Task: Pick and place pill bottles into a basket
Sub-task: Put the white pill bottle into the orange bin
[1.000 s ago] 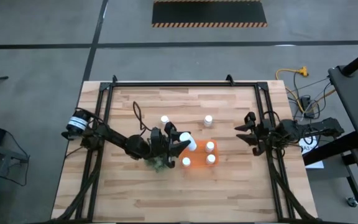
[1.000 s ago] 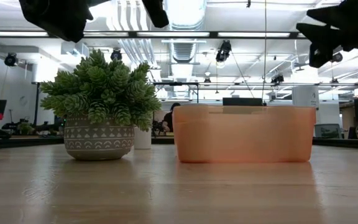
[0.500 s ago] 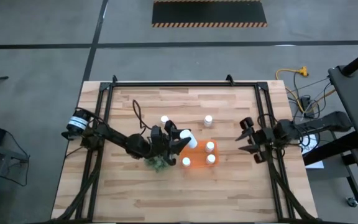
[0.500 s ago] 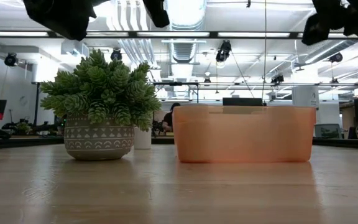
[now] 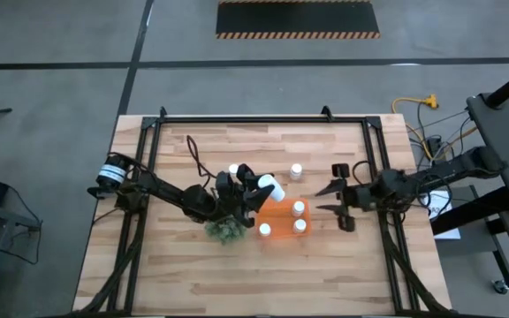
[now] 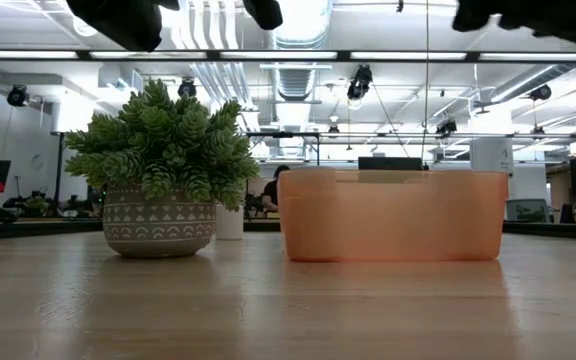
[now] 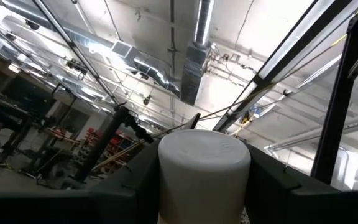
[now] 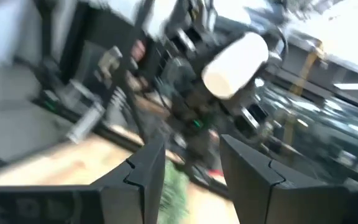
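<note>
Now I have a small white cylindrical pill bottle (image 5: 272,187) pinched in my left end effector (image 5: 263,189), raised above the far-left corner of the bright orange rectangular plastic basket (image 5: 281,231).

Three white-capped bottles (image 5: 299,208) stand inside that basket, and two more (image 5: 296,170) stand on the pale wooden worktop (image 5: 263,274) beyond it. My right end effector (image 5: 322,198) hangs just right of the basket, fingers partly open and holding nothing. A spiky green potted plant (image 6: 160,170) sits beside the basket's left end.
</note>
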You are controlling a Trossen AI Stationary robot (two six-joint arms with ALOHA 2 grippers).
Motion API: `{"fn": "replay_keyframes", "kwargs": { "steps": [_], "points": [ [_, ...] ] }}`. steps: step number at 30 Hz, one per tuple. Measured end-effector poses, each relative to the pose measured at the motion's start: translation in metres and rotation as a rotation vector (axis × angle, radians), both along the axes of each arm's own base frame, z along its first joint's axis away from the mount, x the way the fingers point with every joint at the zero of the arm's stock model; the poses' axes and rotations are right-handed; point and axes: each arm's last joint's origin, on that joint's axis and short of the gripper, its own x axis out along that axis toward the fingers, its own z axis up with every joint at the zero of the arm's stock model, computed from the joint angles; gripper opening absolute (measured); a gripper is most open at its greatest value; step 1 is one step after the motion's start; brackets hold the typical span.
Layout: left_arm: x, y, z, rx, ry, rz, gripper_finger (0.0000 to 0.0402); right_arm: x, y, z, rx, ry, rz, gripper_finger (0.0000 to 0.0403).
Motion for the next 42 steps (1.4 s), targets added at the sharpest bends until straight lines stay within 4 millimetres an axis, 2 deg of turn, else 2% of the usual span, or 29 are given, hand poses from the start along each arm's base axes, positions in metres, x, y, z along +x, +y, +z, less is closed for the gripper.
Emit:
{"fn": "replay_keyframes", "kwargs": {
  "steps": [4, 8, 13, 17, 22, 29, 42],
  "points": [
    [0.001, 0.001, 0.001, -0.023, -0.001, 0.024, 0.0154, 0.025, 0.01, 0.014, -0.066, 0.054, -0.165, 0.0141],
    [0.002, 0.005, 0.003, -0.037, -0.003, 0.047, 0.0154, 0.044, 0.023, 0.032, -0.115, 0.032, -0.291, 0.0141],
    [0.006, 0.012, 0.017, -0.051, -0.052, 0.064, 0.0154, 0.066, 0.038, 0.046, -0.239, 0.017, -0.434, 0.0141],
    [0.007, 0.014, 0.027, -0.047, -0.09, 0.059, 0.0154, 0.079, 0.042, 0.057, -0.248, -0.018, -0.484, 0.014],
    [0.005, 0.015, 0.044, -0.035, -0.148, 0.04, 0.0154, 0.082, 0.042, 0.07, -0.241, -0.078, -0.561, 0.0133],
    [0.005, 0.016, 0.054, -0.038, -0.183, 0.041, 0.0154, 0.081, 0.042, 0.09, -0.264, -0.135, -0.585, 0.0121],
    [0.005, 0.018, 0.056, -0.033, -0.189, 0.041, 0.0154, 0.085, 0.042, 0.101, -0.271, -0.103, -0.601, 0.0125]
  ]
}}
